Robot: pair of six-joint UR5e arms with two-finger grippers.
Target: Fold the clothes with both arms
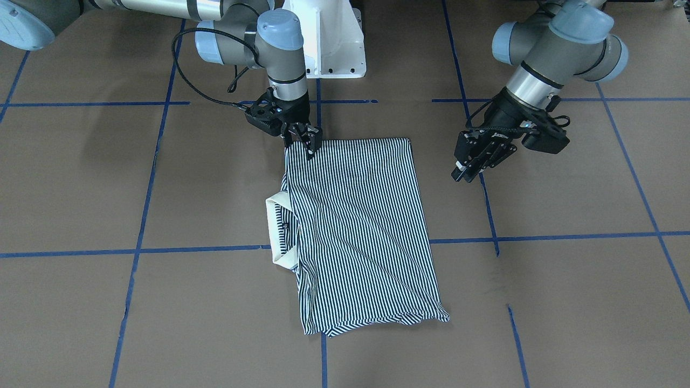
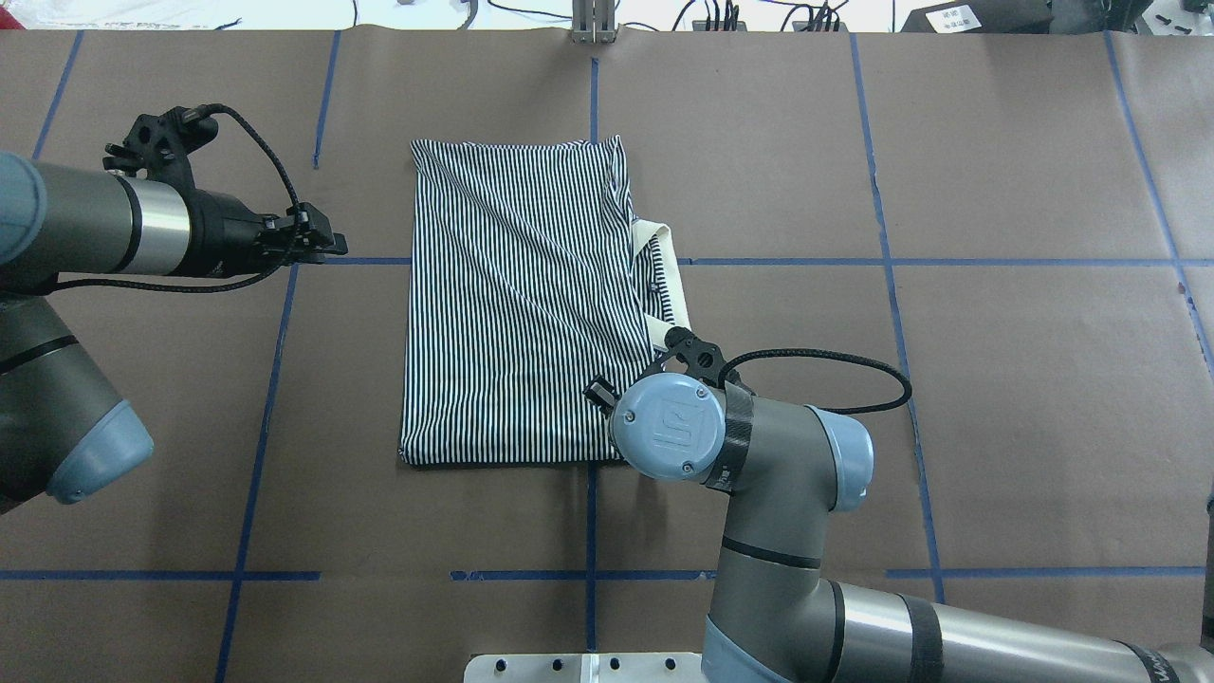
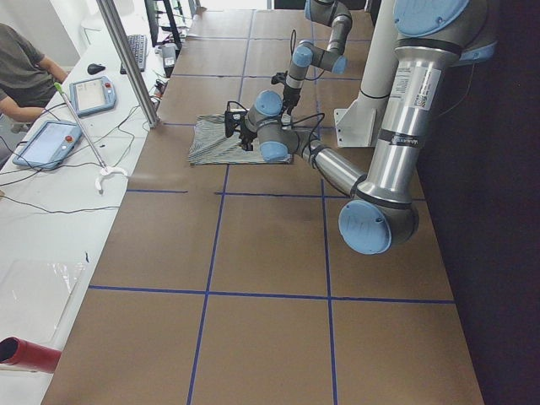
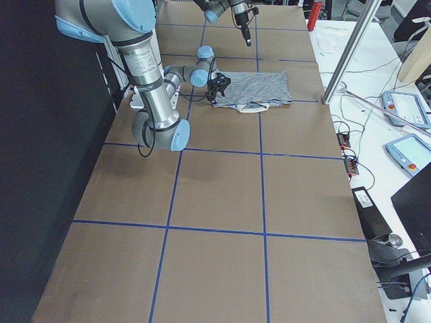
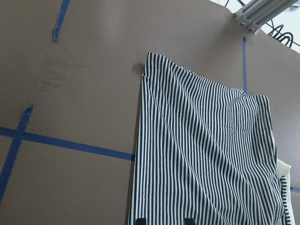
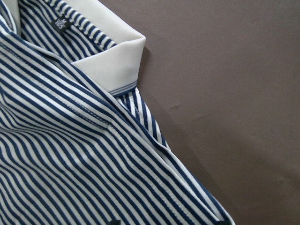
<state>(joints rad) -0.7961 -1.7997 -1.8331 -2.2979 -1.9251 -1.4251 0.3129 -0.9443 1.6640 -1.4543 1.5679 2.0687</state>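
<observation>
The striped polo shirt (image 1: 356, 226) lies flat on the brown table, folded lengthwise into a long rectangle. Its cream collar (image 1: 280, 226) sticks out on one long side. My right gripper (image 1: 306, 141) is open, low over the shirt's corner nearest the robot, by the collar side. The right wrist view shows stripes and the collar (image 6: 110, 61) close below. In the overhead view the right wrist hides that gripper. My left gripper (image 1: 464, 173) is open and empty, above bare table beside the shirt's other long edge (image 5: 136, 154). It also shows in the overhead view (image 2: 330, 245).
The white pedestal base (image 1: 334, 43) stands behind the shirt. Blue tape lines (image 1: 188, 250) cross the brown table. A bench with tablets (image 3: 51, 139) and a seated person (image 3: 21, 67) runs along the table's far side.
</observation>
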